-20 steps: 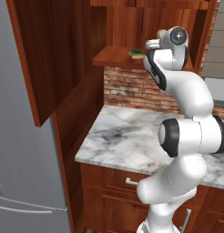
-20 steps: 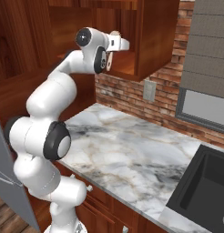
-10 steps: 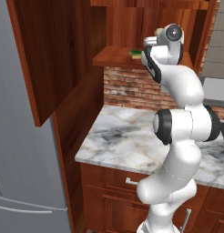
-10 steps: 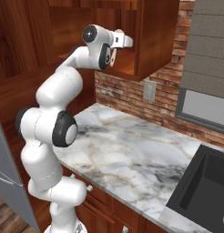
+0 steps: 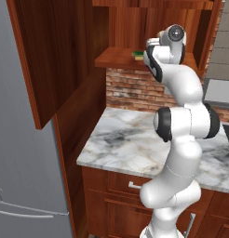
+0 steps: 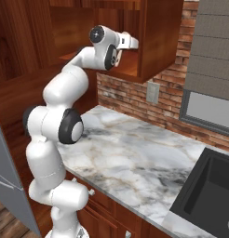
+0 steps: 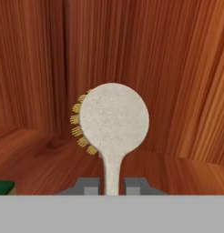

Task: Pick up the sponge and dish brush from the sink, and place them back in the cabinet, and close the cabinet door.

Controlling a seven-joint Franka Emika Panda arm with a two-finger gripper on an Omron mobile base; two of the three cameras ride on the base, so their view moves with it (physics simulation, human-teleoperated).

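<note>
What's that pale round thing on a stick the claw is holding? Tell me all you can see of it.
It is the dish brush: a round, speckled cream head on a thin handle of the same stuff, with short yellow bristles peeping from behind its left edge. It stands upright in the hand view, its handle pinched between the claw fingers, raised above the cabinet shelf. Only the claw touches it, as far as shows.

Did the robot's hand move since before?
Yes. The gripper went deeper into the cabinet, toward its right wall, carrying the dish brush.
</note>
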